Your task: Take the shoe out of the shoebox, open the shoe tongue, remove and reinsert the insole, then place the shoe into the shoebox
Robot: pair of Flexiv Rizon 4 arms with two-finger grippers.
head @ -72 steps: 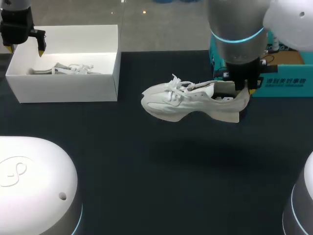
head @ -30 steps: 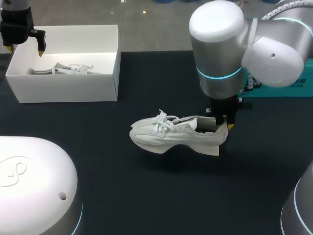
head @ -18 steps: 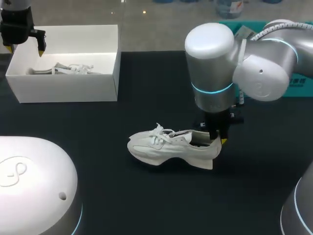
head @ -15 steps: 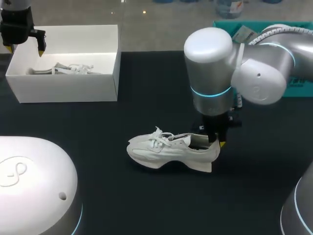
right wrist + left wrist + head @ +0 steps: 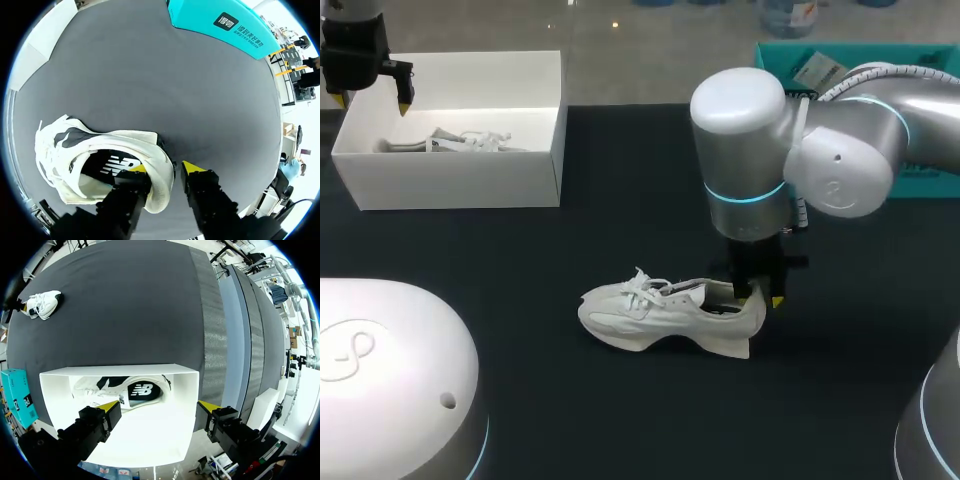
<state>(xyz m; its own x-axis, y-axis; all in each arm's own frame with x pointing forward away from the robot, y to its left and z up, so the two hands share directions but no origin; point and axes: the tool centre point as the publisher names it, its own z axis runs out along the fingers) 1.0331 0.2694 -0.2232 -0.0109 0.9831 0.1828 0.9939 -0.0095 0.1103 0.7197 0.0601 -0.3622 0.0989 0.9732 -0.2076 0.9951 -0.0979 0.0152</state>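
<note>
White shoe [image 5: 660, 318] heel being released by right tool [image 5: 165, 170].

The white lace-up shoe [image 5: 665, 315] shows a soft cloth upper, woven laces and a smooth, matt sole. Beneath it the dark grey table [image 5: 520, 280] is matt and finely textured, like felt or cloth. At the table's far left corner, the white rectangular shoebox [image 5: 460, 180] looks like smooth, matt cardboard. The right arm's rounded white casing [image 5: 740, 120] is glossy, probably plastic.
</note>
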